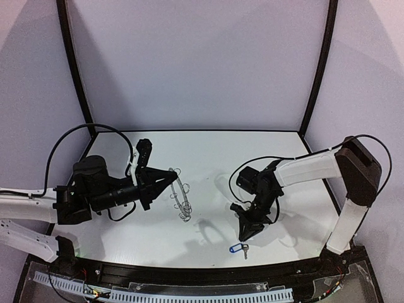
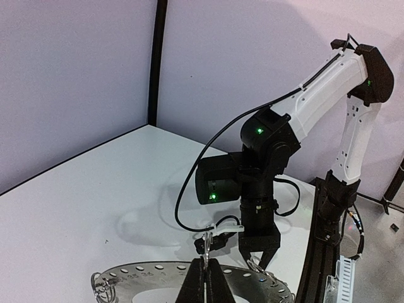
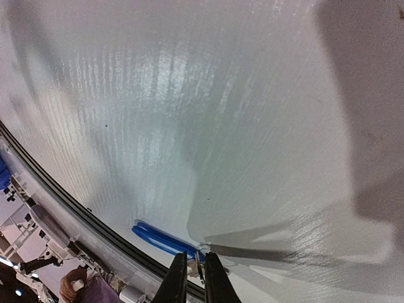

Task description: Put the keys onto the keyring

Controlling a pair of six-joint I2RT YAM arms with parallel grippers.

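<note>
Keyring [image 2: 139, 274] clamped at rim by left gripper [image 2: 205, 278]. Blue-tagged key [image 3: 161, 238] judged light, slippery; best pinched at tag. Right gripper [image 3: 196, 259] nearly closed; grip cannot be told

The white bench [image 1: 214, 158] has a smooth, faintly glossy top, with a thin black line along its sides and far edge and a black rail [image 1: 189, 273] along the near edge. A key [image 1: 238, 248] with a blue tag lies flat on it, close to that rail and right of the middle. Soft grey shadows cross the surface.
</note>
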